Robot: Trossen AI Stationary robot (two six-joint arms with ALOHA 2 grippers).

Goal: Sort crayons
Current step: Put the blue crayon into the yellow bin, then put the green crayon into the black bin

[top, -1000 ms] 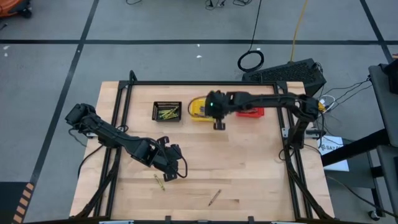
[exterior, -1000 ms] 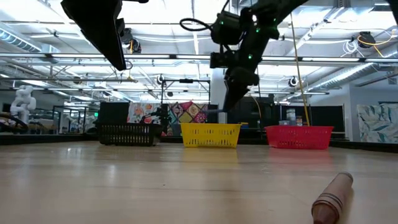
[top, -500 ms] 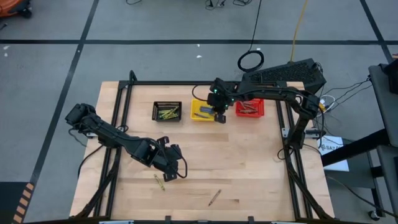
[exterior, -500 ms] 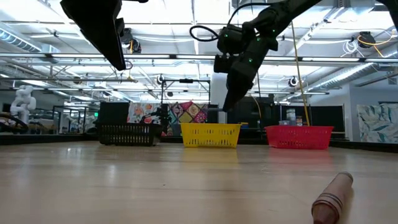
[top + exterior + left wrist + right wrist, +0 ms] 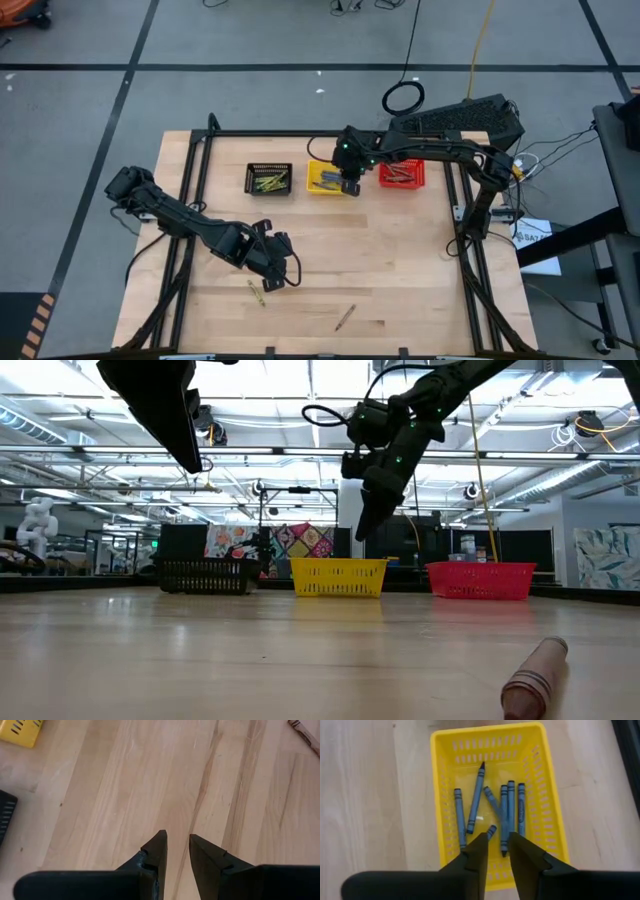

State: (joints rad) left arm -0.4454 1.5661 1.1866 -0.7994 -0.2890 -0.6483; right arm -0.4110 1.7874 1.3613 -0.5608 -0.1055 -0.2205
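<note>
1. Seen from above, three small baskets line the upper middle of the frame on a wooden bench (image 5: 400, 260): a black basket (image 5: 268, 179) with olive-yellow crayons, a yellow basket (image 5: 322, 178) with blue ones (image 5: 505, 815), and a red basket (image 5: 402, 174) with brownish-red ones, so each colour has its own bin.
2. The right claw (image 5: 350, 186) hangs directly over the yellow basket, fingers slightly parted and empty, likely placed there to drop a blue crayon in.
3. The left claw (image 5: 272, 262) waits lower left, fingers parted, gripping nothing.
4. Two crayons remain loose near the bottom edge: an olive one (image 5: 256, 292) just below the left claw, and a brownish one (image 5: 344, 318) further right.
</note>
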